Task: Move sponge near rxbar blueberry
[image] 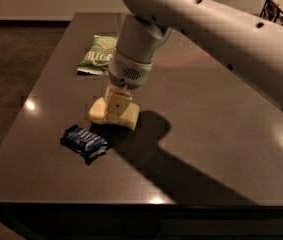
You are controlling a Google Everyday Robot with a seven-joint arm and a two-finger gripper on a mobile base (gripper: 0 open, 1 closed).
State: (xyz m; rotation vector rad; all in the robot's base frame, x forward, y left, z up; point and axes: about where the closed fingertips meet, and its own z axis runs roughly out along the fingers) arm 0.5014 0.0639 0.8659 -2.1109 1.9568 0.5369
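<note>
The claw point(117, 103) releases the sponge point(99, 114) just far-right of the blue bar point(84, 140). Leave it on the bench point(206, 149), then back away without nudging that bar.

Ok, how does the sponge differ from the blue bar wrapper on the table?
The sponge is pale yellow and thick; the rxbar blueberry is dark blue, flat and crinkled. The gripper releases the sponge; the rxbar blueberry lies free beside it. Both sit on the dark table.
</note>
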